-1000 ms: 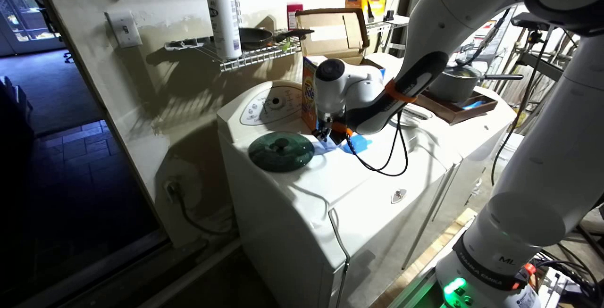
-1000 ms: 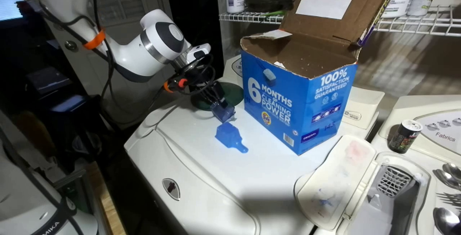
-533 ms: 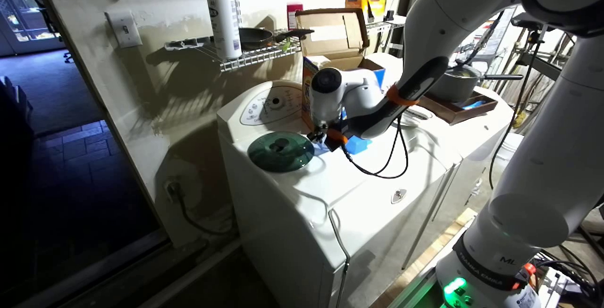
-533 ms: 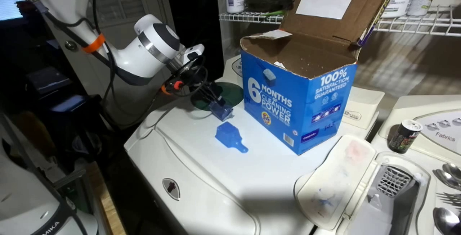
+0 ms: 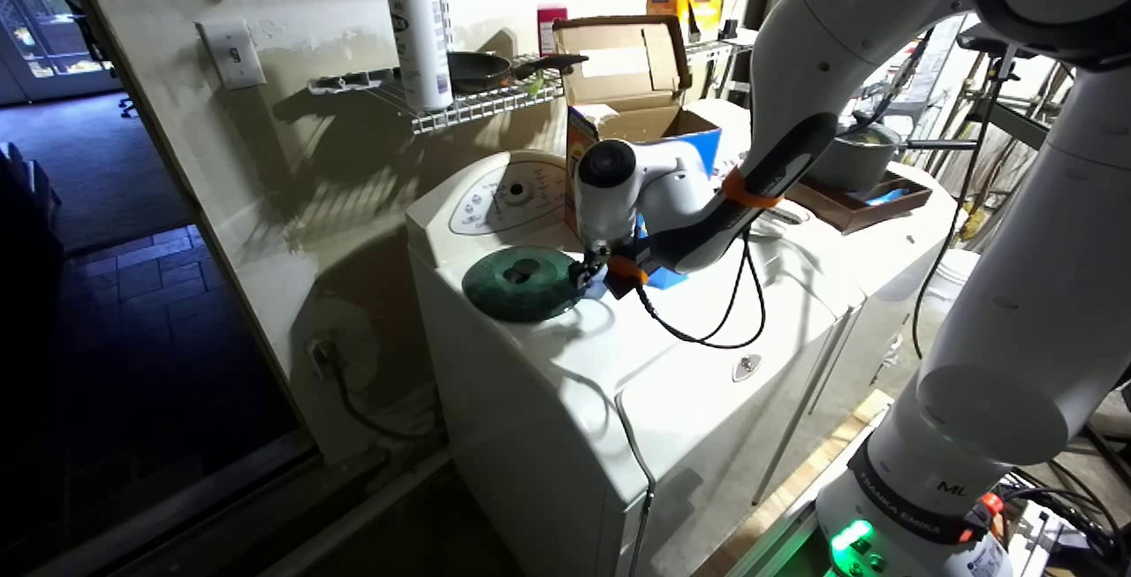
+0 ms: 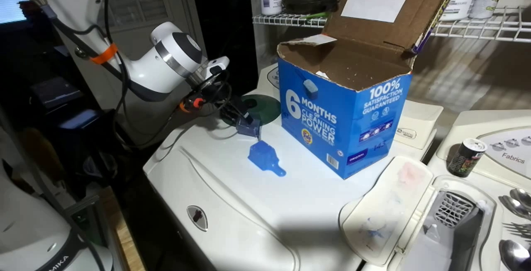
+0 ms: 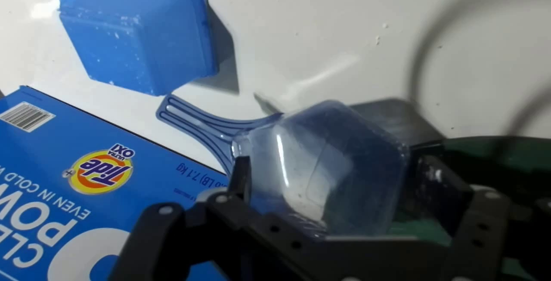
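The clear scoop [image 7: 357,156] was being let go by the gripper [image 7: 336,178], over the washer [image 6: 298,196] near the lid [image 5: 495,294]; a knock was risked by low travel, a slip by smooth sides.

1. The robot arm [image 5: 800,73] rises from its base [image 5: 928,466], bends at the top and comes down toward the wrist [image 6: 155,72].
2. The gripper [image 7: 335,173] is below the wrist and points downward, at a slant.
3. In the wrist view, its two fingers [image 7: 445,195] stand well apart, in an open position.
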